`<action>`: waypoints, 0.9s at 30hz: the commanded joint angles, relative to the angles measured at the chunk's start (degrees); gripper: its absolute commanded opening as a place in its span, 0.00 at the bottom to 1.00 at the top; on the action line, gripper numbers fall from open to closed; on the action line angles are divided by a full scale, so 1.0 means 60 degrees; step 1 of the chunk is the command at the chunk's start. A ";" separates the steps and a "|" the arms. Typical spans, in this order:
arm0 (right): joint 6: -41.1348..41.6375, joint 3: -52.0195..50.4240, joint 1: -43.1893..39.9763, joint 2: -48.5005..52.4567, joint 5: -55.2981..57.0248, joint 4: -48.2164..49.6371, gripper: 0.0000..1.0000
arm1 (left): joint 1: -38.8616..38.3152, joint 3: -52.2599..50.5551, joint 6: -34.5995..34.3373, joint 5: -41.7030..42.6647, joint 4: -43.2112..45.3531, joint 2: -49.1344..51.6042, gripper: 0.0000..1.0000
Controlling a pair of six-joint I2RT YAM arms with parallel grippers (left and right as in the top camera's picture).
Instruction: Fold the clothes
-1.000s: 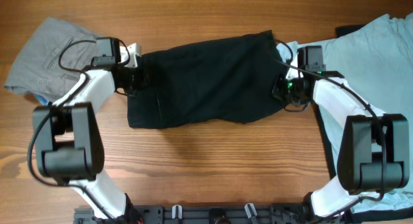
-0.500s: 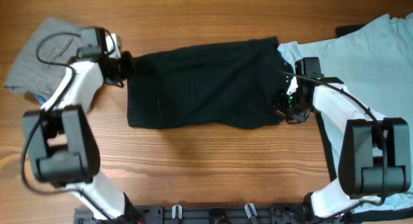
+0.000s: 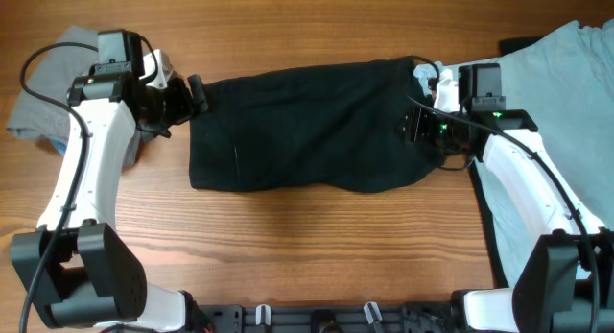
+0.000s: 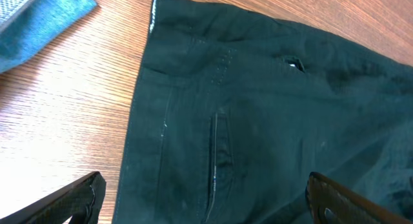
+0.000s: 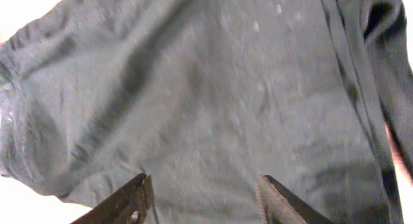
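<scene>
Entry, both arms at the desk.

- The plain black cloth garment (image 3: 307, 127) lies spread flat across the middle of the wooden desk (image 3: 317, 247), long side running left to right.
- Your left tool (image 3: 195, 93) sits at the garment's upper left corner. In the left wrist view its fingers (image 4: 74, 199) are spread wide, one over bare wood and the other over the cloth, and nothing is pinched between them.
- Your right tool (image 3: 414, 129) is over the garment's right end. In the right wrist view its fingers (image 5: 132, 199) stand apart above the black fabric and are not gripping it. That frame is blurred, so you cannot tell whether the tips touch the cloth.
- Markings: the left wrist view shows a straight stitched seam (image 4: 215, 150) running down the fabric and a small pale fleck (image 4: 293, 64). The fleck is too small to read (it may be a tag or only lint). No writing is legible in any view.
- The grey trousers (image 3: 43, 64) are bunched at the desk's far left behind your left arm, with a blue fabric corner (image 4: 42, 20) near them.
- The light blue T-shirt (image 3: 566, 83) lies at the far right under your right arm.
</scene>
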 commanded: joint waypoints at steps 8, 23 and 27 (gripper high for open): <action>0.0178 0.0124 0.0022 -0.0025 -0.0270 0.0601 0.77 | 0.0117 -0.0036 0.0120 0.0408 0.0106 0.0073 1.00; 0.0186 0.0124 0.0022 -0.0025 -0.0266 0.0481 0.79 | 0.0117 -0.0036 0.0120 0.0404 0.0109 0.0073 1.00; 0.0178 0.0124 0.0022 -0.0025 -0.0262 0.0481 0.80 | 0.0117 -0.0036 0.0120 0.0404 0.0106 0.0073 1.00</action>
